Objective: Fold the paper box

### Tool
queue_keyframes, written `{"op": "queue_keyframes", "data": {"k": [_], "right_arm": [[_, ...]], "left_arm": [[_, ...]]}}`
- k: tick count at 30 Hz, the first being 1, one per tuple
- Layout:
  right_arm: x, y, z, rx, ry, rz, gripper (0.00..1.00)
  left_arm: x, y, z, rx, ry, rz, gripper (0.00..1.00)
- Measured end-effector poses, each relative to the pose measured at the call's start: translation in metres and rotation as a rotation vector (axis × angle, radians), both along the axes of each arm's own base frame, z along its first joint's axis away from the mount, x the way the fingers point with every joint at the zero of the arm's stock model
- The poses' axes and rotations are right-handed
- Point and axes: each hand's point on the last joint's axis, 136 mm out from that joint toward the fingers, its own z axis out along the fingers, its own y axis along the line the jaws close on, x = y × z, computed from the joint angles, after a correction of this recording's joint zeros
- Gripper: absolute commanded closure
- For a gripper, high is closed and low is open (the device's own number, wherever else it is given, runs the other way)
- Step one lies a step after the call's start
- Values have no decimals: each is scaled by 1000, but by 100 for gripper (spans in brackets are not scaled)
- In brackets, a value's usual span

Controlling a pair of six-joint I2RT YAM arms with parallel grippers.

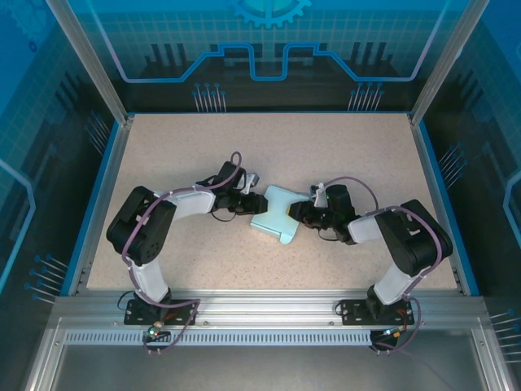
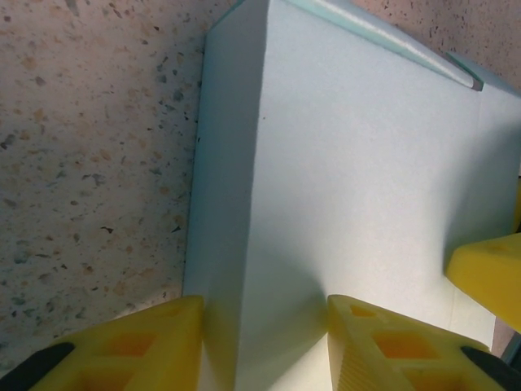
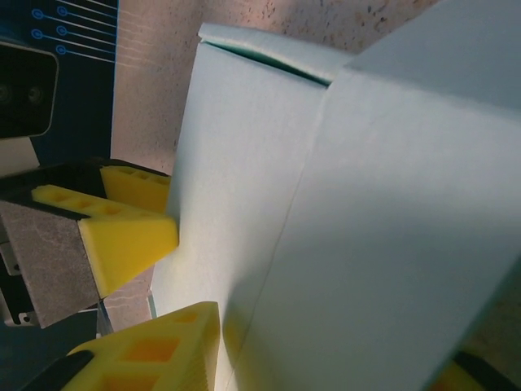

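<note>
The paper box point(image 1: 275, 213) lies on the table point(image 1: 342, 155) squarely between my two tools, its pale cyan card partly closed up into a flat rectangular shape. Seen from above, its long axis runs roughly away from the arm bases, tipped a little, so it lies crosswise to the line joining the tools. The left tool point(image 1: 247, 204) has the box straight ahead of its fingertips, against one long side. The right tool point(image 1: 299, 213) meets the opposite long side the same way. Neither arm is nearer: both are right up against the card.

From the left wrist, that tool's yellow fingers point(image 2: 383, 342) stand part spread. A long folded edge of the box runs up between them, one finger by the narrow side wall and one over the broad panel. Whether they actually pinch the card I cannot tell. From the right wrist, its fingers point(image 3: 155, 350) sit only partly open with the broad panel between them; again I cannot tell if they bear on it.

The end flap point(image 3: 260, 57) beyond the right tool's fingertips shows a dark slit, so I judge it not yet tucked home. My next move would work along that long axis toward the flap while the other tool steadies the opposite side.
</note>
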Motion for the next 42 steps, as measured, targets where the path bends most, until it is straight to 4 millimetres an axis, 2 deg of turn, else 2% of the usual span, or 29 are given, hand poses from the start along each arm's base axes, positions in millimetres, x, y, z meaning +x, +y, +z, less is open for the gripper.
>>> {"op": "queue_keyframes", "data": {"k": [6, 13, 17, 20, 23, 30, 33, 36, 39, 42], "right_arm": [[-1, -6, 23, -3, -39, -32, 68], [0, -15, 60, -19, -120, -70, 72], [0, -11, 77, -35, -153, -63, 76], [-2, -9, 76, -68, -134, -65, 79], [0, -9, 74, -101, -117, -87, 82], [1, -7, 73, -155, -113, -133, 83], [1, -2, 76, -164, -125, -134, 83], [1, 0, 76, -176, -130, -144, 81], [3, -3, 75, -190, -125, -166, 82], [3, -2, 75, -203, -122, -174, 82]], "left_arm": [[1, -10, 3, -50, 11, -15, 52], [8, -28, 6, -94, 17, -41, 49], [4, -42, 1, -110, 30, -79, 48], [-2, -48, -6, -109, 52, -101, 47], [0, -49, -7, -111, 54, -101, 45], [6, -43, -7, -90, 41, -74, 38], [11, -30, 4, -55, -22, -25, 33], [5, -9, 34, -39, -129, 30, 30], [-7, 6, 69, -59, -268, 65, 27], [-29, 3, 88, -65, -389, 41, 22]]}}
